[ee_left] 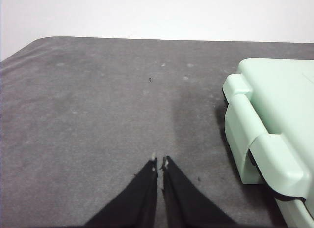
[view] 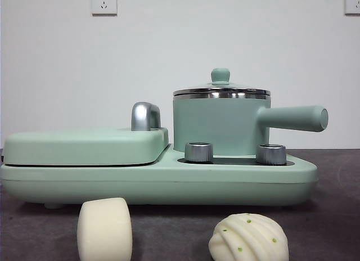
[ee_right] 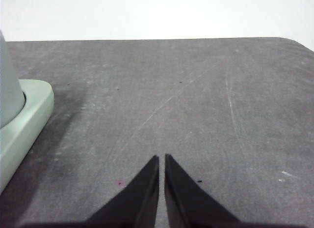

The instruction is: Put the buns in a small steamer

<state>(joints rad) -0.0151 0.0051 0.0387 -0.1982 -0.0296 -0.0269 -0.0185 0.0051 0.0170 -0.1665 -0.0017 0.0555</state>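
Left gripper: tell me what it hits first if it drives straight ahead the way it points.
Probably nothing. The left gripper, jaws shut, points across bare grey table toward the far edge and white wall. The green griddle plate sits off to one side, seemingly clear of that line, though depth is uncertain.

Open grey worktop (ee_left: 88,120) lay bare on both outer sides of the green cooker base (view: 169,182). The lid (view: 221,88) closed the small steamer (view: 216,126) from above, and its long handle (view: 295,118) jutted sideways.
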